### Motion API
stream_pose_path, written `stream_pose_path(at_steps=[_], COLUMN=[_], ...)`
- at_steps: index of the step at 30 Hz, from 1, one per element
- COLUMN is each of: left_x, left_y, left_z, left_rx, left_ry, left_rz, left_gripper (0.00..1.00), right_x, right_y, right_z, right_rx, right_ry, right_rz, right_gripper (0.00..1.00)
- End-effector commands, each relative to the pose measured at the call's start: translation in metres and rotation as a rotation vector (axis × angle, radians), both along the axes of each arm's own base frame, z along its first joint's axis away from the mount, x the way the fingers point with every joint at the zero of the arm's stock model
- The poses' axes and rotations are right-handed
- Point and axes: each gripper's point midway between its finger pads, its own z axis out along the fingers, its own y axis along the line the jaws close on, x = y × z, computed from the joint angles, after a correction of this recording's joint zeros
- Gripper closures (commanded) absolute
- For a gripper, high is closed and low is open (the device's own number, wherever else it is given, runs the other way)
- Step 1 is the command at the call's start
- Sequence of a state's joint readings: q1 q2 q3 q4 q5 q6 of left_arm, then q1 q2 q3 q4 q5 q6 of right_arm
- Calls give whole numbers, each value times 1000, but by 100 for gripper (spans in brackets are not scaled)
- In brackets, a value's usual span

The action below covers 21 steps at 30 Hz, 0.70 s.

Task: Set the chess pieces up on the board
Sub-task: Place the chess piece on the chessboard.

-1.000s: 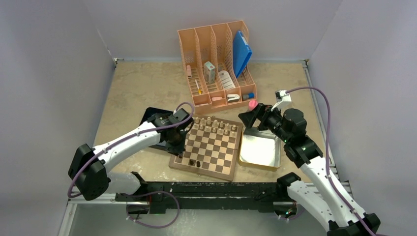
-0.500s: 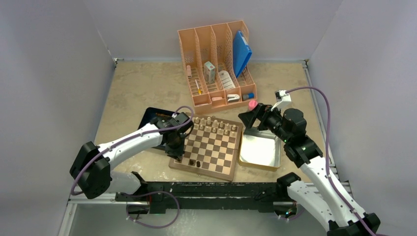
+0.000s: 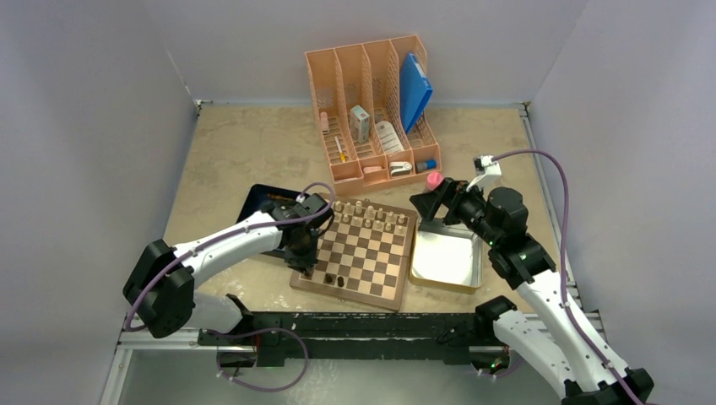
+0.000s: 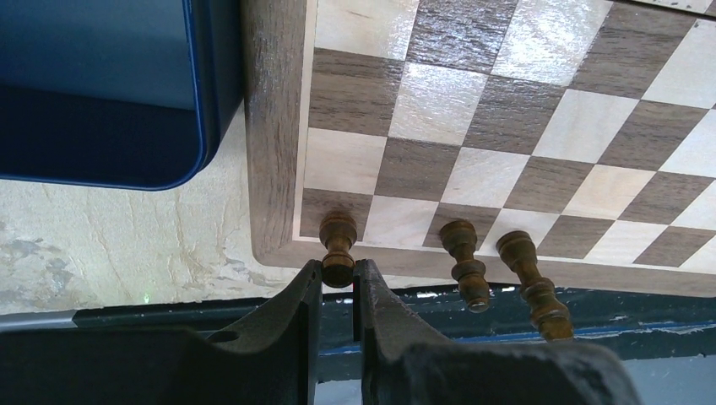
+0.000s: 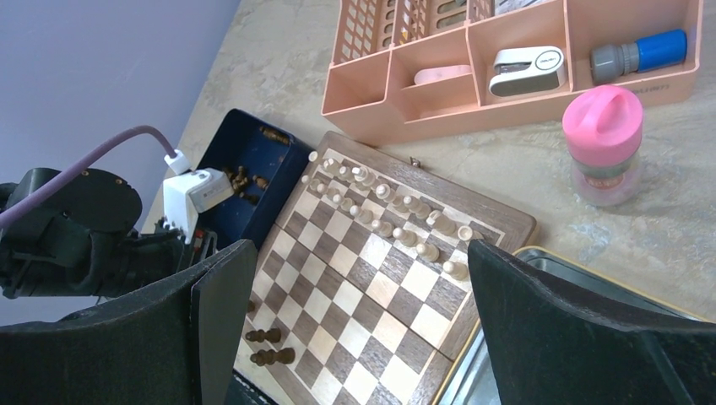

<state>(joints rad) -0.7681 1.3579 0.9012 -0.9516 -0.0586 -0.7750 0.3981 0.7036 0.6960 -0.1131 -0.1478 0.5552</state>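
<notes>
The left claw (image 4: 338, 277) is clamped on the head of a dark piece (image 4: 338, 245). The piece stands upright on the corner square of the board (image 4: 272, 126), directly between the fingers, its long axis in line with them. Two more chess pieces (image 4: 463, 253) stand just to the claw's right on the same edge row. The right claw (image 5: 359, 245) hangs wide apart and empty, well away from that corner, so the left arm is nearer. Opening and backing straight off looks next.

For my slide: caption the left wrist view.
Left jaws grip a dark piece on the board's corner square, two more alongside.
</notes>
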Motion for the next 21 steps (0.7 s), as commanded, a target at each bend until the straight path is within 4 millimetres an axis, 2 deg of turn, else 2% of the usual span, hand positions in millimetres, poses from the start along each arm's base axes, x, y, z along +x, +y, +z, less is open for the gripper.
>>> stream_pose_path(at_steps=[1, 9, 12, 14, 21], left_x=[4, 4, 4, 3, 3], left_y=[0, 1, 1, 1, -1], left_z=[-3, -3, -3, -3, 0], left_rx=[10, 18, 20, 19, 1], left_ry=[-15, -13, -13, -12, -16], left_rz=[7, 14, 14, 15, 10], left_gripper=[86, 85, 81, 75, 70], right_x=[2, 2, 3, 2, 2], right_y=[-2, -2, -2, -2, -3], right_z=[26, 26, 26, 26, 26], right_rx=[7, 6, 7, 6, 6], right_ry=[-82, -85, -84, -84, -86], right_rz=[-7, -6, -6, -5, -6], right_gripper=[3, 3, 3, 3, 3])
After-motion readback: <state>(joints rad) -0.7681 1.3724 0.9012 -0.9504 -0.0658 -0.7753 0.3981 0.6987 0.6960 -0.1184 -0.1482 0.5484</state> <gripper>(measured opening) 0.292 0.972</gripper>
